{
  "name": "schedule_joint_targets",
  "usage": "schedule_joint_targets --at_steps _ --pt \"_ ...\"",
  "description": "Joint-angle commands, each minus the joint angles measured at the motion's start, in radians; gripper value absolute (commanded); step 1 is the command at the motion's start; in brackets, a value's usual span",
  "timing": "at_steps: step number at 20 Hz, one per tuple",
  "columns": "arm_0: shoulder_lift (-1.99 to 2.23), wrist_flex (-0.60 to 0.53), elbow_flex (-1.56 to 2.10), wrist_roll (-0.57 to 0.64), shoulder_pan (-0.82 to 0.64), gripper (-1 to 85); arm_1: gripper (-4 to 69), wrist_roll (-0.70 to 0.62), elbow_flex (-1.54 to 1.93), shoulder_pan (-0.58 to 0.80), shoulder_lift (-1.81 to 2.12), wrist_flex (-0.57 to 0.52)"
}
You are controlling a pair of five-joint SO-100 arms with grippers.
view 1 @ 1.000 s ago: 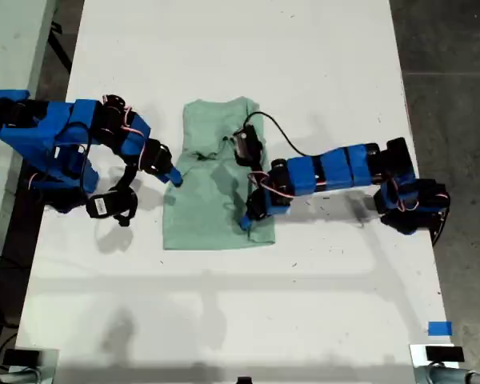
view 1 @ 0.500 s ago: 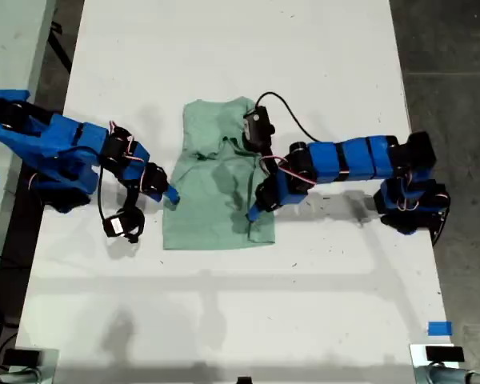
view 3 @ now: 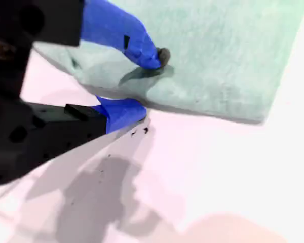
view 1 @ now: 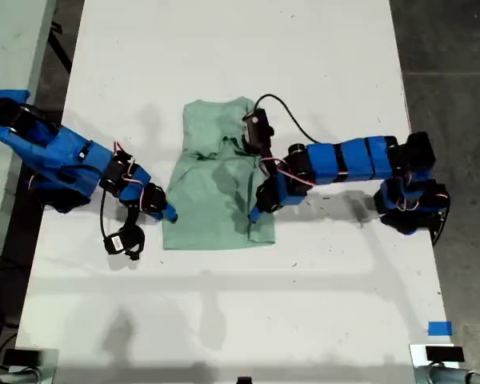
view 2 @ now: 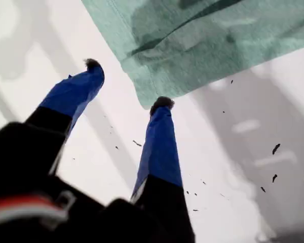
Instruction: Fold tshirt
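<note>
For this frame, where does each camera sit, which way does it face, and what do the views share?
Exterior view: overhead, looking straight down on the white table, the t-shirt and both blue arms.
First wrist view: on my first gripper, looking along its open jaws at a t-shirt corner; both blue fingers show.
Second wrist view: on my second gripper, looking along jaws that straddle the t-shirt's edge, one finger on the cloth.
Shared: the t-shirt shows in all three.

Blue arms (view 1: 340,162) — black joints, dark-tipped blue jaws, black cables.
</note>
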Motion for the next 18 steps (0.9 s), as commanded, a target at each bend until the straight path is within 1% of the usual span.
schedule_joint_targets --at_steps 1,4,5,6,7,11,13,14,15,18 --pt "-0.015 -0.077 -0.005 -0.04 0.025 0.1 22.8 0.012 -0.006 -0.012 0.074 -0.005" --pt "0.025 -0.1 0.028 -0.054 0.029 0.1 22.8 0.021 -0.005 -0.017 0.071 -0.006" --pt "0.054 -0.087 0.035 -0.064 0.031 0.1 22.8 0.021 -0.003 -0.017 0.069 -0.006" --pt "0.097 -0.038 0.037 -0.072 0.028 0.1 22.8 0.025 0.0 -0.017 0.069 -0.008" --pt "0.152 0.038 0.037 -0.081 0.017 0.1 22.8 0.026 0.002 -0.018 0.069 -0.011" --pt "0.402 0.416 -0.021 -0.095 -0.043 0.1 22.8 0.028 0.005 -0.025 0.063 -0.028" --pt "0.457 0.538 -0.101 -0.091 -0.063 0.1 22.8 0.029 0.005 -0.025 0.06 -0.032" --pt "0.46 0.574 -0.152 -0.086 -0.066 0.1 22.8 0.029 0.005 -0.025 0.06 -0.035" --pt "0.459 0.583 -0.196 -0.077 -0.066 0.1 22.8 0.031 0.005 -0.026 0.058 -0.037" --pt "0.399 0.54 -0.272 -0.044 -0.066 0.1 22.8 0.032 0.005 -0.028 0.057 -0.043"
